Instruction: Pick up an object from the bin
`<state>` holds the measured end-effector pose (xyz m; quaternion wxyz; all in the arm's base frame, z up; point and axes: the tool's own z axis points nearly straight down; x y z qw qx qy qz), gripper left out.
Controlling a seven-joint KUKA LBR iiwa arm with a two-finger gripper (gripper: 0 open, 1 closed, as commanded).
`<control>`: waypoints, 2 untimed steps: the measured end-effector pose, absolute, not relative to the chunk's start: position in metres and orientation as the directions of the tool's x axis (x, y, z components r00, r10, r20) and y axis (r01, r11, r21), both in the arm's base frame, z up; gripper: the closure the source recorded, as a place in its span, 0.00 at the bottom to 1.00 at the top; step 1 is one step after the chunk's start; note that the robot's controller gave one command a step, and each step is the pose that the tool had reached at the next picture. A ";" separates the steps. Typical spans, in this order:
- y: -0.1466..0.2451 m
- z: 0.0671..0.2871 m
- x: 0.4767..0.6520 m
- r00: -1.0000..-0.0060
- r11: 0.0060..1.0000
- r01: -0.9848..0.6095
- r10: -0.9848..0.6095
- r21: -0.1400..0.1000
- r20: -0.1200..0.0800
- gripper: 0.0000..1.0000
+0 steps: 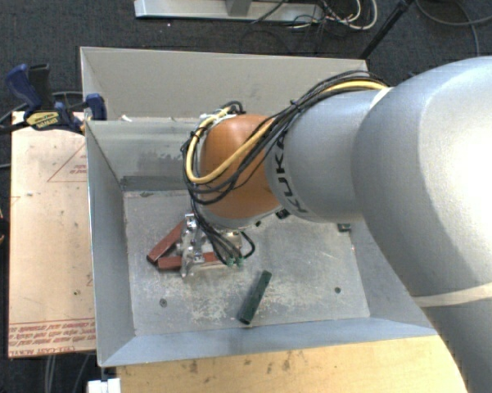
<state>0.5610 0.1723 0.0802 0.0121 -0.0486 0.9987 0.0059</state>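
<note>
- Gripper [193, 256]: lowered to the floor of the grey bin [106, 244], below the orange wrist cover [237, 170]. From this angle it cannot be told whether it stands apart or together.
- Reddish-brown flat pieces [165, 250]: just beside the gripper on the view's left, possibly touching it. They look like two overlapping strips lying flat.
- Dark bar [254, 295]: apart from the gripper, nearer the bin's front wall and to the view's right. It lies aslant on the floor.
</note>
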 end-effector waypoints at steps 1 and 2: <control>0.172 0.081 0.559 -0.995 0.995 -0.098 -0.098 0.009 -0.021 1.00; 0.114 0.157 0.576 -0.904 0.904 -0.427 -0.427 0.001 -0.003 1.00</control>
